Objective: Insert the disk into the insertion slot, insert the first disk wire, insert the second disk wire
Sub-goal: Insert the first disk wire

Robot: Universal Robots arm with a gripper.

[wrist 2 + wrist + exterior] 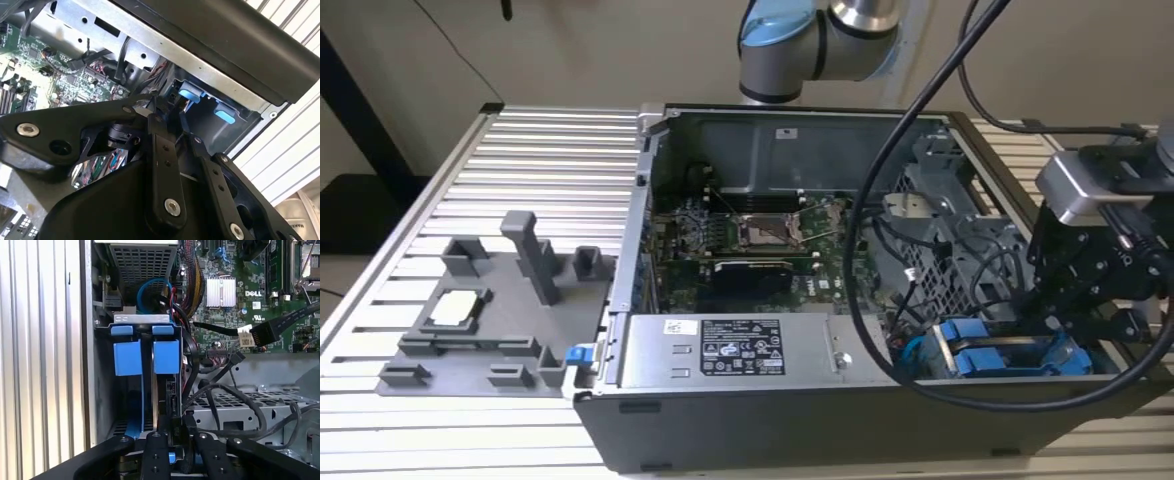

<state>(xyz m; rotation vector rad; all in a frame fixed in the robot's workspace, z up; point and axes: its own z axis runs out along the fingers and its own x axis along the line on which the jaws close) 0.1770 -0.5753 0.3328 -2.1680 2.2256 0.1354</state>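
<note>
At four o'clock in the exterior view, the gripper hangs over the disk. The first wrist view reveals the disk edge-on inside the insertion slot, and the gripper opening, with nothing in its grip.

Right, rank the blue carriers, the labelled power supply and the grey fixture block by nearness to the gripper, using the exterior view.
1. The blue carriers, beside the gripper, exterior view's right.
2. The labelled power supply, middle of the case's near edge.
3. The grey fixture block, on the table, exterior view's left.
</note>
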